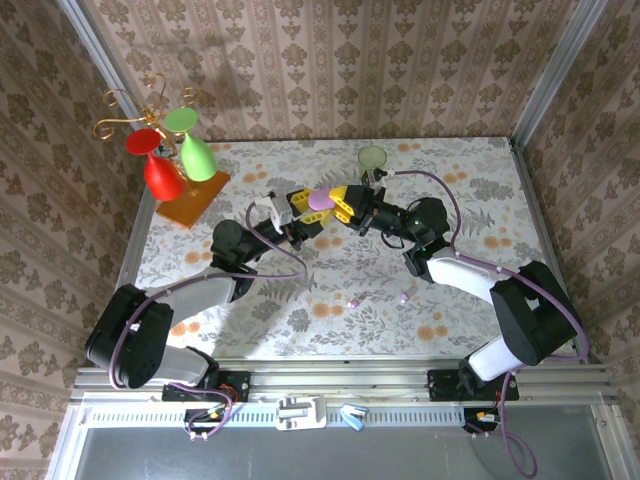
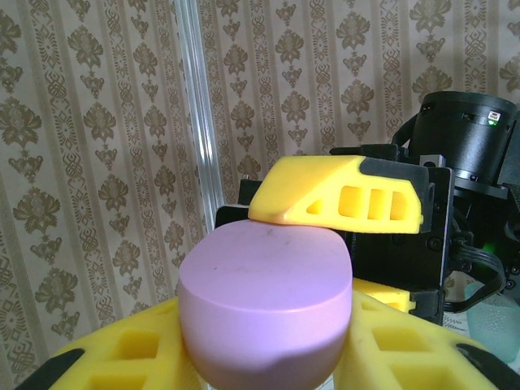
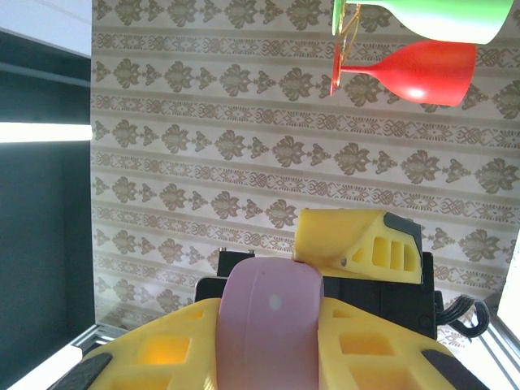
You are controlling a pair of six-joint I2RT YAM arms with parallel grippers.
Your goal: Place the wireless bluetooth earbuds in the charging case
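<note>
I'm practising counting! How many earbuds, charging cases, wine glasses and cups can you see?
earbuds: 2
charging case: 1
wine glasses: 2 (one red, one green)
cup: 1
Total: 6

Two tiny pink earbuds [image 1: 352, 302] [image 1: 404, 297] lie apart on the table [image 1: 300, 322]. The bigger pink oval case [image 1: 320, 199] is up in the air.

You work in a robot test cell dressed as a room: damask wallpaper panels [image 1: 330, 60] wall in a table [image 1: 470, 190] covered with a floral print, framed by bare aluminium posts [image 1: 555, 70]. The left arm [image 1: 170, 310] and right arm [image 1: 500, 290] are bolted to a metal rail [image 1: 340, 380] at the near edge, cables [image 1: 513, 445] trailing below, while red and green wine glasses [image 1: 163, 178] hang from a wire stand [image 1: 120, 125].
</note>
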